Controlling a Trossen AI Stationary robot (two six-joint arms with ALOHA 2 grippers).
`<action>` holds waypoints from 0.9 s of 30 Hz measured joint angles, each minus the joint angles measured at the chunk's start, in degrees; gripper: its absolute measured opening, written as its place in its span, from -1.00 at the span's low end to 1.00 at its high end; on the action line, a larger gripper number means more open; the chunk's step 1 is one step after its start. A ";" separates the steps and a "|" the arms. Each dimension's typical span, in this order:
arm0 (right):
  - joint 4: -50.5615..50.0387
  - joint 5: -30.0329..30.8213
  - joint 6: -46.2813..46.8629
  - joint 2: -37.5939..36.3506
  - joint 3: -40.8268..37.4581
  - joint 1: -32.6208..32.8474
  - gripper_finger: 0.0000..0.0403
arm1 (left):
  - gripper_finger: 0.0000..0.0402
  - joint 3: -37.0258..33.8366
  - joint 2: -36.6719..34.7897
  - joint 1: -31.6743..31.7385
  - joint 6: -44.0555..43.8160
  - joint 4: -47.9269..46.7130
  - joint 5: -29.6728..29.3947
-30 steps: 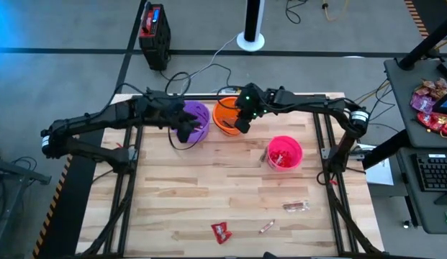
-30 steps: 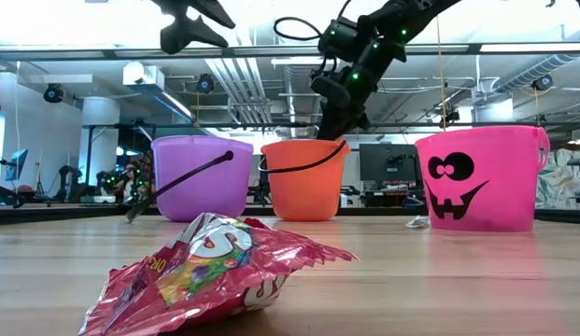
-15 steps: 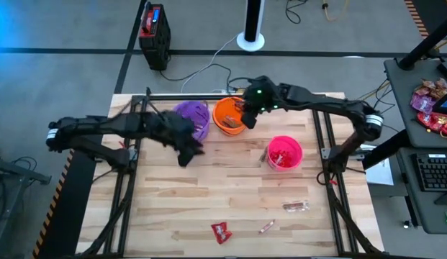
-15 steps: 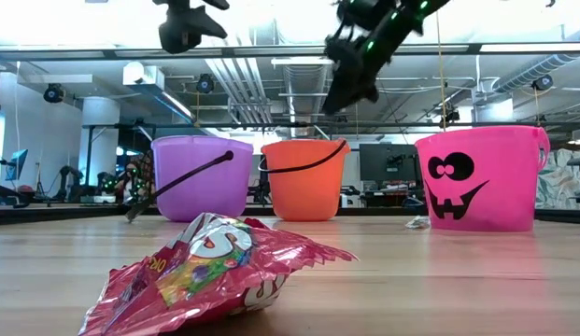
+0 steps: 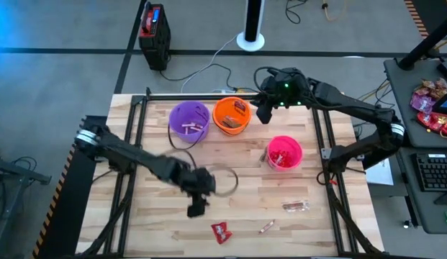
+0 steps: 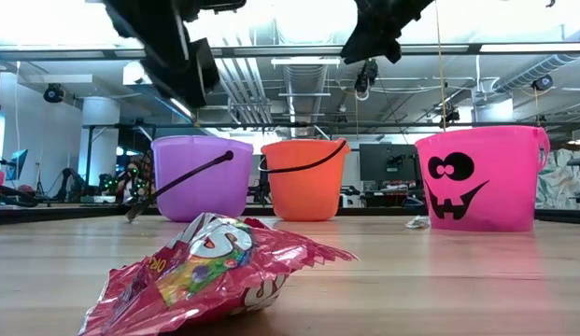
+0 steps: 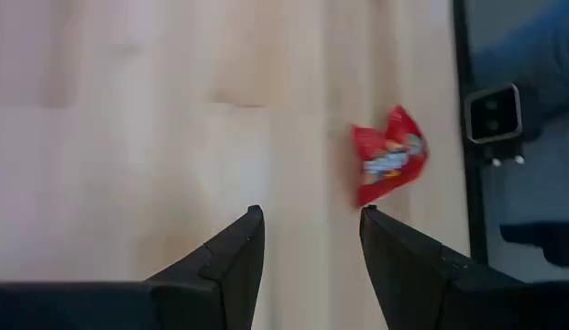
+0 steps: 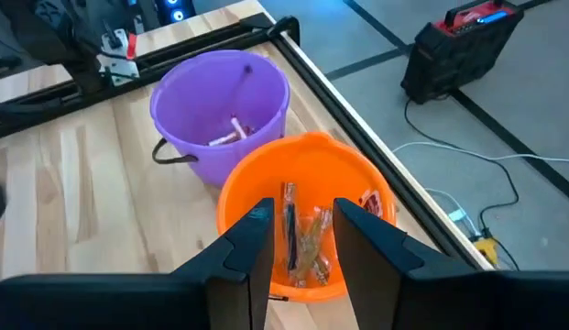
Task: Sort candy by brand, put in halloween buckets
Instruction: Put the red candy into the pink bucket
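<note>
At the near edge of the table (image 5: 158, 216), three sweets are left unsorted: a red packet (image 5: 221, 232), a thin stick (image 5: 266, 226) just to its right, and a brownish bar (image 5: 296, 207) farther right. In the low view the red packet (image 6: 215, 271) fills the foreground. Just behind and left of this packet the left gripper (image 5: 196, 208) is now found, having been swung forward from above the purple bucket (image 5: 189, 122) within the last second. Its fingers (image 7: 231, 261) are seen parted and empty in the left wrist view, with the red packet (image 7: 388, 165) lying a little ahead of them and slightly to one side. The packet is judged to be the next pick, and a small sideways correction is likely needed before the descent.

Farther back, at mid-table on the right, the pink bucket (image 5: 284, 152) is seen with red packets inside. At the far edge the purple bucket holds pale sticks, and the orange bucket (image 5: 232, 115) beside it holds brownish bars. The right gripper (image 5: 265, 113) has been lifted away from the orange bucket to its right side; its fingers (image 8: 247, 247) are seen narrowly parted with nothing between them, so a delivery there appears completed.
</note>
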 joint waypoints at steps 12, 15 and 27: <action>-1.60 0.03 0.05 -0.36 -0.07 0.65 -0.26 | -0.18 -0.02 16.63 -5.68 -6.28 18.23 1.32; -1.68 0.13 0.05 -0.34 -0.07 0.65 -0.21 | -0.18 -0.07 17.55 -5.62 -6.06 21.13 2.07; -1.72 0.19 0.04 -0.30 -0.09 0.65 -0.19 | -0.23 0.00 20.95 -5.79 0.33 23.73 6.38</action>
